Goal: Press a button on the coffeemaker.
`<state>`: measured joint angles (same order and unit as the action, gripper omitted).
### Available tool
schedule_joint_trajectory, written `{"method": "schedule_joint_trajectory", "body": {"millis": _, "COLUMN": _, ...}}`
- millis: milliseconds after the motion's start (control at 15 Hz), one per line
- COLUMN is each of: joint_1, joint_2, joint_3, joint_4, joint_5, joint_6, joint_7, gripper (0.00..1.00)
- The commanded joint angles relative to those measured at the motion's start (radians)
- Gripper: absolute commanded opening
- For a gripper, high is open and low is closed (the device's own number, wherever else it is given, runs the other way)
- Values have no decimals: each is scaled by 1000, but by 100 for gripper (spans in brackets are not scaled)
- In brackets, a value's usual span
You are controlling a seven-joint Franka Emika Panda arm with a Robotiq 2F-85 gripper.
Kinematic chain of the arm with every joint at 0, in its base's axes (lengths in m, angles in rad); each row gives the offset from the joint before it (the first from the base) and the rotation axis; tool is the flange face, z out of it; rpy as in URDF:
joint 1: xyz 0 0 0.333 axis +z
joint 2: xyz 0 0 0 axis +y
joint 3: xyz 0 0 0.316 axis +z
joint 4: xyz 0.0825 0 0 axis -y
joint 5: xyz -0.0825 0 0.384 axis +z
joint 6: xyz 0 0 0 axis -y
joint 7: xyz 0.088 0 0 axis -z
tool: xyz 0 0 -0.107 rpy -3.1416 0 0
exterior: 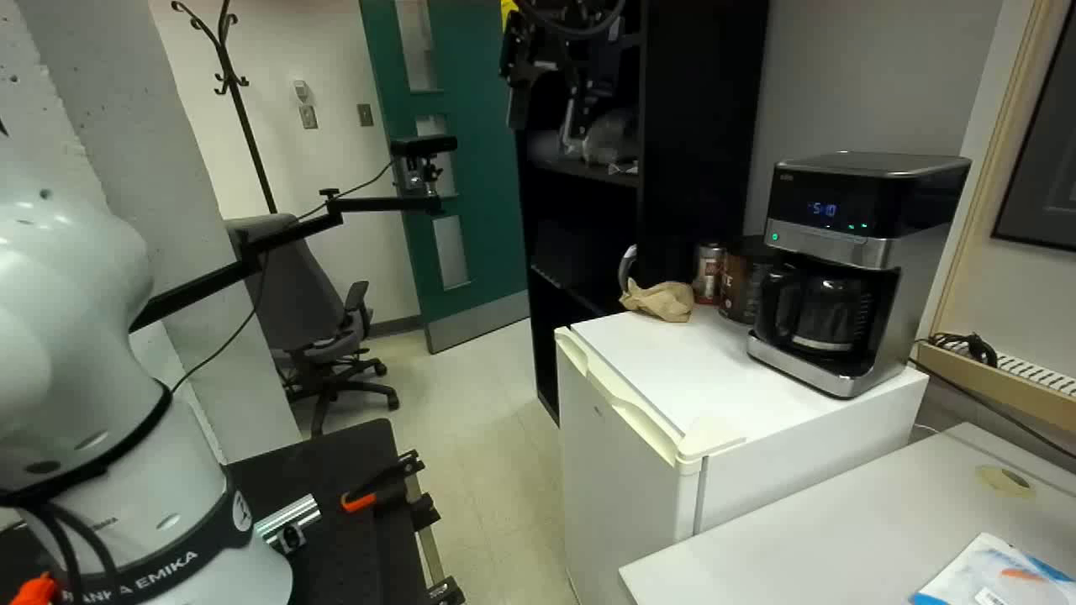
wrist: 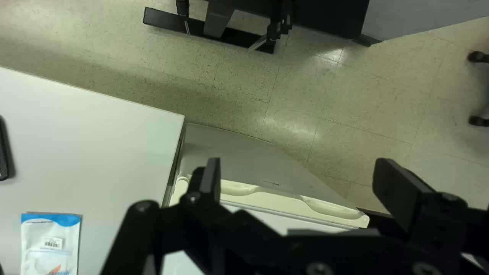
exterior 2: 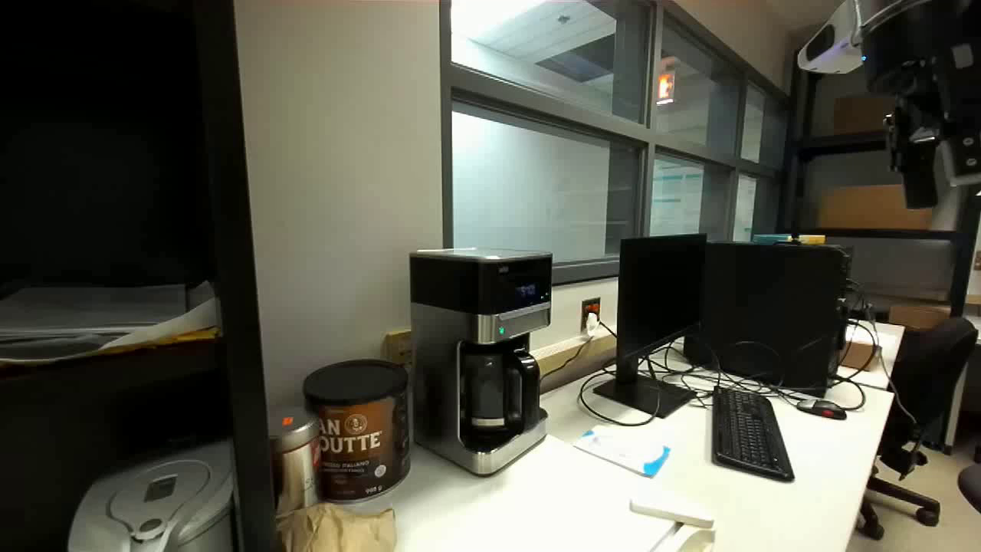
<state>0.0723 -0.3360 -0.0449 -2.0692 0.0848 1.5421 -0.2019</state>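
Note:
The coffeemaker [exterior: 874, 252] is boxy, black and silver, and stands upright on the white mini fridge. Its display glows blue, and small green lights show on and just above its silver front band [exterior: 820, 243]. The dark glass carafe [exterior: 828, 313] sits inside. In an exterior view the coffeemaker [exterior 2: 437, 353] shows its side and front. My gripper [exterior: 546, 118] is high up, well apart from the coffeemaker; it also hangs at the upper right in an exterior view [exterior 2: 941, 175]. In the wrist view the fingers [wrist: 300, 172] are wide apart with nothing between them. The coffeemaker is out of the wrist view.
The white mini fridge [exterior: 639, 504] has a brown paper bag [exterior: 660, 300] and coffee tins [exterior 2: 356, 429] on it, beside the coffeemaker. A black shelf [exterior: 706, 109] rises behind. A white table [wrist: 88, 152] adjoins, with a packet [wrist: 49, 244], monitor [exterior 2: 663, 299] and keyboard [exterior 2: 751, 433].

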Motion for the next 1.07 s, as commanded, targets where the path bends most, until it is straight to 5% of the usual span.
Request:
{"method": "schedule_joint_trajectory", "body": {"millis": 0, "joint_1": -13, "joint_2": 1, "joint_3": 11, "joint_4": 2, "joint_5": 3, "joint_6": -2, "joint_7": -3, "gripper": 100}}
{"method": "schedule_joint_trajectory", "body": {"millis": 400, "joint_1": -13, "joint_2": 1, "joint_3": 11, "joint_4": 2, "joint_5": 3, "joint_6": -1, "joint_7": -3, "gripper": 100}}
{"method": "schedule_joint_trajectory", "body": {"millis": 1000, "joint_1": 4, "joint_2": 61, "joint_3": 52, "joint_4": -130, "joint_5": -270, "joint_6": 392, "joint_7": -178, "gripper": 100}}
